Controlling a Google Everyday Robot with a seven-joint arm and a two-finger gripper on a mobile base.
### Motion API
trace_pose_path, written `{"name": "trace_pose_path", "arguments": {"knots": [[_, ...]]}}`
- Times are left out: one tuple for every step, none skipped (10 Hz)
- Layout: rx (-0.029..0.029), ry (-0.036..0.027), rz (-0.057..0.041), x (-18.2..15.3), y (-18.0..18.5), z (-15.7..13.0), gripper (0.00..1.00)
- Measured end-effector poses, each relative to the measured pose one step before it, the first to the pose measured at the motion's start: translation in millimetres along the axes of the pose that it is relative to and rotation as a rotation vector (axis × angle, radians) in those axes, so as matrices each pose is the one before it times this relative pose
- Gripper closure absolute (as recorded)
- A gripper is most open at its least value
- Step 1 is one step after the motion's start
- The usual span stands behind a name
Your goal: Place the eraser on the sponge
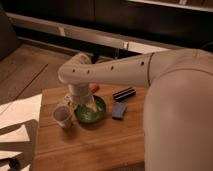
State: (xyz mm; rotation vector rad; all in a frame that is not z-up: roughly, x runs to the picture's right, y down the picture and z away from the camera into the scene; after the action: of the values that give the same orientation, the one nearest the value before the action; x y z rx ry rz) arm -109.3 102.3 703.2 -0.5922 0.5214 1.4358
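1. Your eraser (124,93) is lying on the wooden surface (100,145), just behind the sponge (119,110).
2. The sponge is sitting flat just right of the green bowl (92,114).
3. Your pincer (82,103) is hanging over the bowl's left rim, beside the small cup (63,116); it is part open, but you cannot tell whether it is holding anything.

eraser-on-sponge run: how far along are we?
Done: nothing yet. The eraser lies on the table just behind the sponge, not on it.
In hand: the gripper hangs at the left side of the green bowl, next to the cup, well left of the eraser.
Left: move to the eraser, grasp and lift it, then set it on the sponge.
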Motion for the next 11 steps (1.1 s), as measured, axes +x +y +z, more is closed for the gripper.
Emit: {"name": "trace_pose_path", "arguments": {"knots": [[-0.00138,-0.00959,0.01562,-4.93,-0.1,-0.83,0.35],[0.0022,-0.03437,0.04216,-14.63,-6.78,-1.43,0.35],[-0.00274,-0.0479,0.08741,-20.63,-12.18,-1.06,0.35],[0.00173,-0.04289,0.10162,-19.86,-17.96,2.33,0.35],[0.00621,-0.03435,0.08481,-16.13,-15.5,1.28,0.35],[-0.00196,-0.00163,0.04031,-1.17,-0.41,0.32,0.35],[-0.00409,0.0015,0.03462,2.11,4.29,0.01,0.35],[-0.00231,-0.00044,0.00863,0.21,0.96,-0.47,0.35],[0.00209,0.00043,0.00084,-0.15,-0.96,0.18,0.35],[0.00078,-0.00051,0.00286,-0.92,-1.61,0.07,0.35],[-0.00037,0.00007,-0.00304,0.75,1.65,-0.08,0.35]]}}
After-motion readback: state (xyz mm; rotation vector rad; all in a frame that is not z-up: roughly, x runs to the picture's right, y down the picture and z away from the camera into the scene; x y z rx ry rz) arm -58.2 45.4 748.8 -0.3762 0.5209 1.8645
